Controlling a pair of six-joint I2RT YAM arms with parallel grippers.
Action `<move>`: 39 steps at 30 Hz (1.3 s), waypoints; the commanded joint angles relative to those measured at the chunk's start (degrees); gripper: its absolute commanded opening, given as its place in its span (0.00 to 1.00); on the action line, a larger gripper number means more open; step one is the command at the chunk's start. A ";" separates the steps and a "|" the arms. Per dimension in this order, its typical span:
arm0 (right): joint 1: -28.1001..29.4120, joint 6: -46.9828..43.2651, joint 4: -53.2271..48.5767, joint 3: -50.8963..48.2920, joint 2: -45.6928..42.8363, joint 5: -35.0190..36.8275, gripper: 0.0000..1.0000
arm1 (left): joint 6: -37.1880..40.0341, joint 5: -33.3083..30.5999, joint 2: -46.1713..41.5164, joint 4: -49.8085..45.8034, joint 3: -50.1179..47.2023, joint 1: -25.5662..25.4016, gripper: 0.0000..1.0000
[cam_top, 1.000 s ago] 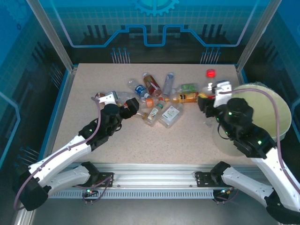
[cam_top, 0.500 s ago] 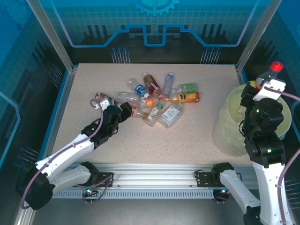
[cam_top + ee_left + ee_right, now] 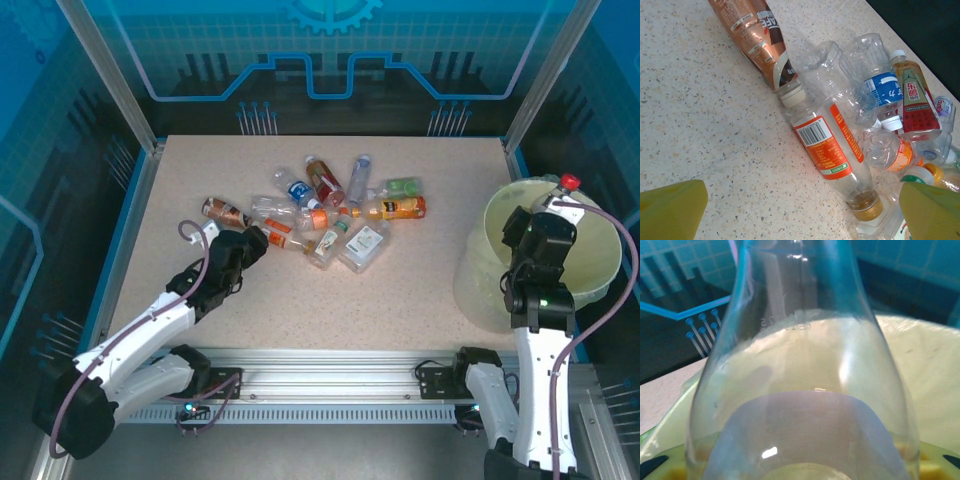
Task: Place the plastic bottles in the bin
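Several plastic bottles (image 3: pixel 340 212) lie in a heap mid-table. My left gripper (image 3: pixel 250 242) is open at the heap's left end. In the left wrist view its yellow fingertips (image 3: pixel 671 210) flank an orange-labelled bottle with a gold cap (image 3: pixel 827 147); a brown-labelled bottle (image 3: pixel 752 35) lies beyond it. My right gripper (image 3: pixel 546 228) is shut on a clear bottle with a red cap (image 3: pixel 569 182), held over the pale yellow-green bin (image 3: pixel 478 282) at the right. In the right wrist view the held bottle (image 3: pixel 805 365) looms close, with the bin's inner wall (image 3: pixel 935 365) behind it.
Blue-labelled (image 3: pixel 881 86) and red-labelled (image 3: pixel 915 100) bottles lie at the far side of the heap. A green-labelled one (image 3: pixel 403 186) and an orange juice bottle (image 3: pixel 398 208) lie nearest the bin. Blue side walls (image 3: pixel 120 240) fence the table.
My right arm swung the red-capped bottle right and now holds it over the bin. My left gripper drew back slightly to the near left, still open.
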 commanded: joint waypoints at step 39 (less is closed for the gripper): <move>-1.45 -1.23 -13.27 10.21 -0.37 -22.11 1.00 | 2.89 11.69 7.67 -1.12 0.56 8.89 0.99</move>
